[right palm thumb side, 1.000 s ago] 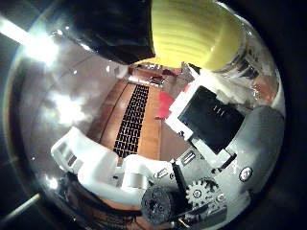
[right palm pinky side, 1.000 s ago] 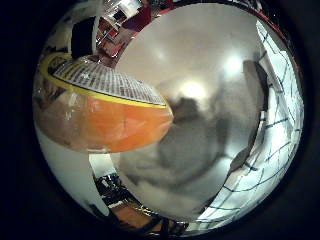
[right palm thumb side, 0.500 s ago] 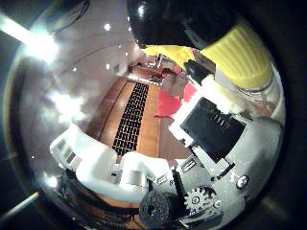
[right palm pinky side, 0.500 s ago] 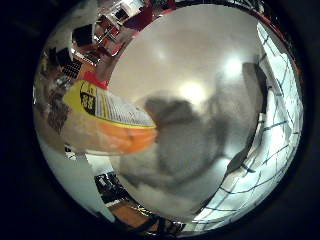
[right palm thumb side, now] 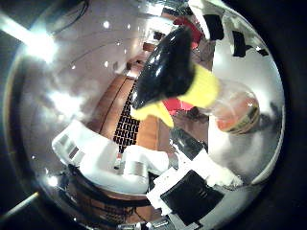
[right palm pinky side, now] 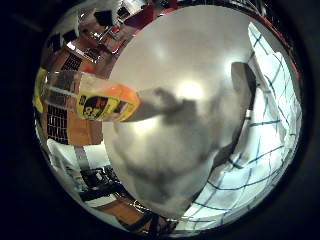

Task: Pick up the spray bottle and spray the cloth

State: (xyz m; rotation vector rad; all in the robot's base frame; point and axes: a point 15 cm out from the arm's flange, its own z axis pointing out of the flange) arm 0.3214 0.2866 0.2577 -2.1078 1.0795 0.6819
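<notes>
The spray bottle (right palm thumb side: 192, 86) has a black head, a yellow collar and trigger, and a clear body with orange liquid and a yellow label. It stands upright near the edge of the round white table (right palm pinky side: 190, 60), a short way from my palm. The cloth (right palm pinky side: 265, 150), white with a blue grid, lies on the far side of the table from the bottle. My right hand (right palm thumb side: 144, 172) shows as white and black parts. Its fingers are relaxed, hold nothing, and do not touch the bottle.
A broad dark shadow (right palm pinky side: 170, 145) of the hand and arm falls on the table between bottle and cloth. Beyond the table's edge are a wooden floor with a dark gridded mat (right palm thumb side: 127, 122) and red chairs (right palm thumb side: 180, 103).
The bottle filled much of both views a second ago and now looks smaller and farther off, with its whole head in sight. It has moved away from the palm.
</notes>
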